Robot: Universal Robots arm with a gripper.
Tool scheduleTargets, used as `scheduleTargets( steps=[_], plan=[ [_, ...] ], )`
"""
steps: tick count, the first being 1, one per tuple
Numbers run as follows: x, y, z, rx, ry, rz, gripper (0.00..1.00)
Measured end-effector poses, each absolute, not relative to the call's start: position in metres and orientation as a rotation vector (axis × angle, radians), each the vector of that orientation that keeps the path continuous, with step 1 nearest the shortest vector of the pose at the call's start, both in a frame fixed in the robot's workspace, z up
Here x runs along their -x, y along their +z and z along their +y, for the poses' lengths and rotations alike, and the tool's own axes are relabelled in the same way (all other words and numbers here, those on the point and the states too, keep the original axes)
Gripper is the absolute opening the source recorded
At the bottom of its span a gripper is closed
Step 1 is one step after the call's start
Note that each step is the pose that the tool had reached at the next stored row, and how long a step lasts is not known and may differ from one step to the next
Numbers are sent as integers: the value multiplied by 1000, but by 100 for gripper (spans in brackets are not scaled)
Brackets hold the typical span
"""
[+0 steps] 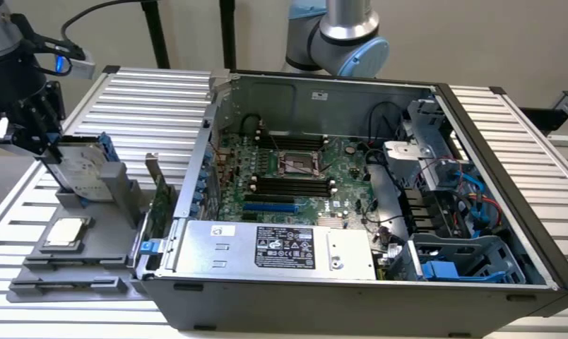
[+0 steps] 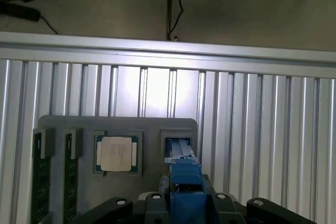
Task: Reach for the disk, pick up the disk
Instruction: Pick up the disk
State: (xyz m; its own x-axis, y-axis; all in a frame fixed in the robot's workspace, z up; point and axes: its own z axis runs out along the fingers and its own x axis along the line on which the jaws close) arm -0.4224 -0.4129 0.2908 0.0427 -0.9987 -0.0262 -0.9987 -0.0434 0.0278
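Observation:
The disk (image 1: 80, 166) stands on edge in a slot of the grey parts tray (image 1: 100, 212), at the exterior view's left. It is silver-grey with a white label and blue rails. My gripper (image 1: 50, 150) comes down from above onto the disk's upper edge, one finger on each side. In the wrist view the blue rail of the disk (image 2: 184, 174) fills the gap between the black fingers (image 2: 153, 203) of the gripper (image 2: 184, 205), which is shut on it. The disk's lower end is still inside the tray's slot (image 2: 178, 145).
On the same tray lie a square silver CPU chip (image 1: 66, 232) (image 2: 116, 153) and memory sticks (image 2: 38, 174). An open computer case (image 1: 359, 176) with a silver power supply (image 1: 275, 247) stands just to the exterior view's right. Everything sits on a ribbed aluminium table (image 1: 143, 99).

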Motion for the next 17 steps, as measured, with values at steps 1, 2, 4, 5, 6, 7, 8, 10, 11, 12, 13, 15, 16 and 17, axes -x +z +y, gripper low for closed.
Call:
scheduleTargets(
  steps=[1,2,4,5,6,7,8,10,11,12,13,15,16,17],
  plan=[
    [422,291,-413,-2267,-60,-2171,33],
    [422,291,-413,-2267,-60,-2171,33],
    [422,291,-413,-2267,-60,-2171,33],
    [422,291,-413,-2267,-60,-2171,33],
    [422,291,-413,-2267,-60,-2171,33],
    [422,291,-413,-2267,-60,-2171,33],
    [422,291,-413,-2267,-60,-2171,33],
    [422,291,-413,-2267,-60,-2171,33],
    [422,292,-413,-2267,-60,-2171,33],
    [422,293,-413,-2267,-60,-2171,33],
    [422,294,-413,-2267,-60,-2171,33],
    [422,298,-413,-2267,-60,-2171,33],
    [422,300,-413,-2267,-60,-2171,33],
    [422,302,-413,-2267,-60,-2171,33]
  ],
)
